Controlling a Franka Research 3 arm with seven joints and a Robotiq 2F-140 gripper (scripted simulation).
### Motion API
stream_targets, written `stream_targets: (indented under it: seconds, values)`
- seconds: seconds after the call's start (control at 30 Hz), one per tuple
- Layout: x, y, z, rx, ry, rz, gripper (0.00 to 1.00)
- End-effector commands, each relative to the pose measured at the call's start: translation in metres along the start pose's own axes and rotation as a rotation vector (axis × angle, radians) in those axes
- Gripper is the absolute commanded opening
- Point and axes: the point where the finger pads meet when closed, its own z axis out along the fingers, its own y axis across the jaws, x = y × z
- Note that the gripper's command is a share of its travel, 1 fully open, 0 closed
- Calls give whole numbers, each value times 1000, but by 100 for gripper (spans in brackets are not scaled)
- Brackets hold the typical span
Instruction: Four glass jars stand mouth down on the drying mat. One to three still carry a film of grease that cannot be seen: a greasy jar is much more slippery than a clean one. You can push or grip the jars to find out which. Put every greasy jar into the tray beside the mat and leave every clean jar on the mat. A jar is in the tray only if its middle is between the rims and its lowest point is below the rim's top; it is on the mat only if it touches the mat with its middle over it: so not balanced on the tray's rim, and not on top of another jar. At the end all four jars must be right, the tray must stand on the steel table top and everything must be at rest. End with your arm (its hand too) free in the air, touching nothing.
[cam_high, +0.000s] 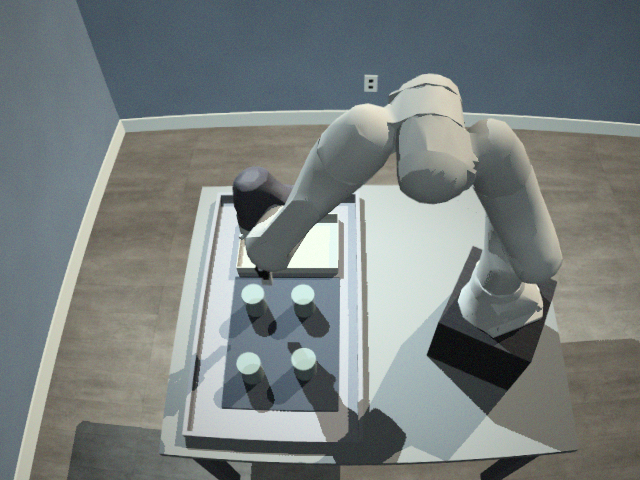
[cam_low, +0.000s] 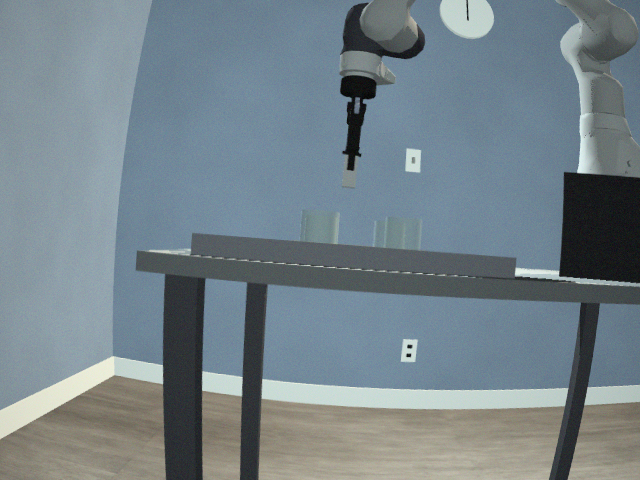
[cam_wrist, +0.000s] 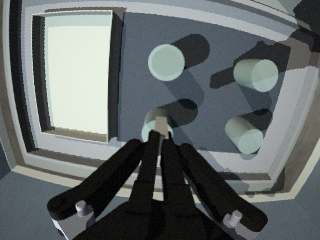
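Gripper: here's the gripper (cam_high: 266, 277) (cam_low: 349, 175) (cam_wrist: 160, 125), fingers closed together with nothing between them, pointing down and well above the table (cam_high: 413, 222) (cam_low: 361, 281).
Arm: the arm (cam_high: 356, 144) (cam_low: 387, 25) bends high over the table and comes down on the tray side, its black base block (cam_high: 480, 356) (cam_low: 599, 227) on the table, outside the low frame (cam_high: 273, 442) (cam_low: 351, 253).
Tray: and the tray (cam_high: 310, 272) (cam_wrist: 114, 75) lies inside the frame, right beside the mat (cam_high: 284, 330) (cam_wrist: 135, 100), partly covered by the arm from above.
Jars: all four on the mat, upright, two by two!
Tray-side pair: the outer jar (cam_high: 253, 297) (cam_wrist: 150, 131) shows just beyond the fingertips in the wrist view, partly hidden by them; the inner jar (cam_high: 302, 297) (cam_low: 379, 235) (cam_wrist: 166, 62) stands beside it, nearer the base, a gap between.
Far pair: away from the tray, another outer jar (cam_high: 249, 365) (cam_low: 323, 227) (cam_wrist: 245, 136) and another inner jar (cam_high: 303, 361) (cam_low: 404, 235) (cam_wrist: 256, 75), also apart.
Contact: the exterior view gives it, fingertips higher than the jar tops, touching none of them.
Grease: can't tell by eye, folks, all four look the same pale green.
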Motion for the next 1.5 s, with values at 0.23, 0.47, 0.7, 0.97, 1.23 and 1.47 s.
stream_targets:
  seconds: [0.23, 0.47, 0.7, 0.97, 1.23, 1.47]
  values:
    - [12, 74, 2, -4, 34, 19, 0]
    - [13, 131, 2, -4, 34, 19, 0]
    - [13, 173, 1, -4, 34, 19, 0]
    - [14, 206, 16, -4, 34, 19, 0]
    - [15, 206, 44, -4, 34, 19, 0]
    - [16, 206, 78, -4, 34, 19, 0]
